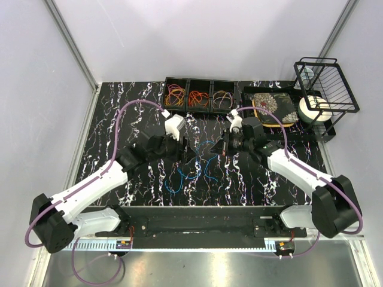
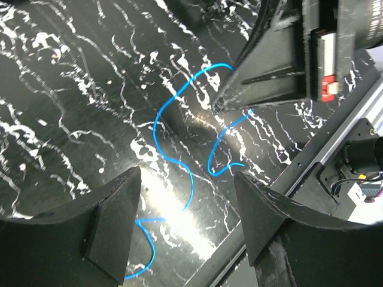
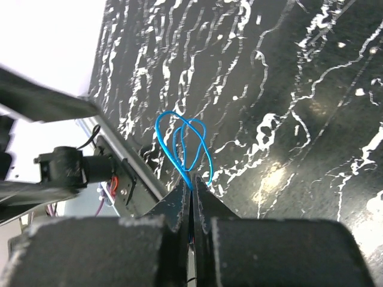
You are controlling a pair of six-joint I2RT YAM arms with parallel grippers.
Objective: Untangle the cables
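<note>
Blue cables (image 1: 202, 160) lie tangled mid-table between both grippers. My right gripper (image 1: 221, 146) is shut on blue cable loops (image 3: 182, 140) that stick out past its fingertips (image 3: 192, 181), held above the table. My left gripper (image 1: 190, 156) is open and empty; in its wrist view it (image 2: 187, 173) hovers over a wavy blue cable (image 2: 164, 128) lying on the table, with the right gripper's finger (image 2: 269, 66) close ahead. Orange, red and yellow cables (image 1: 197, 97) sit in a tray at the back.
A black three-compartment tray (image 1: 187, 81) stands at the back centre. A patterned plate (image 1: 272, 107) and a black wire rack (image 1: 326, 89) with white round dishes stand back right. The metal rail (image 1: 197, 215) runs along the near edge.
</note>
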